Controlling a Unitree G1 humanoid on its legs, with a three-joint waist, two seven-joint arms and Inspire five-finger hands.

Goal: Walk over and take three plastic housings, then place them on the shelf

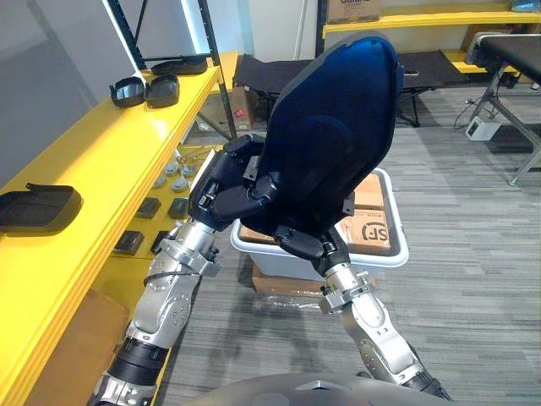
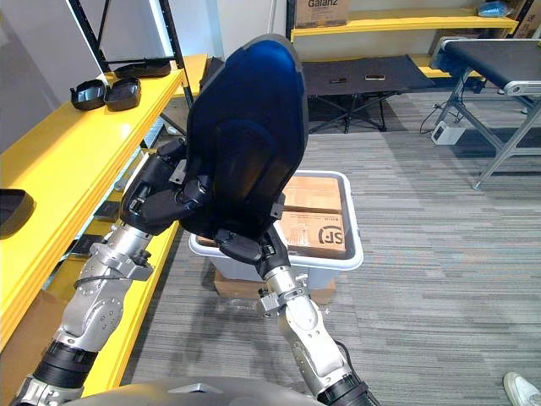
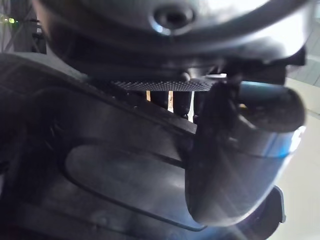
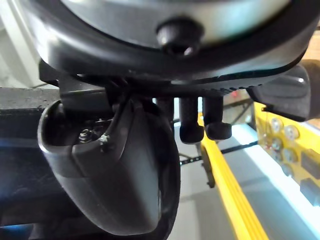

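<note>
silver-grey arms (image 1: 173, 292), dark robot hands (image 1: 226, 193)

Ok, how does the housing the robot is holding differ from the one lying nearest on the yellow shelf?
The held housing stands upright, gripped by the left hand and right hand; the shelf housing lies flat, untouched. The held housing shows a glossy domed back; the shelf housing looks matte. Both are dark plastic.

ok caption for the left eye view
Left hand and right hand grip a housing upright, bin beyond it, yellow shelf to the left.
</note>
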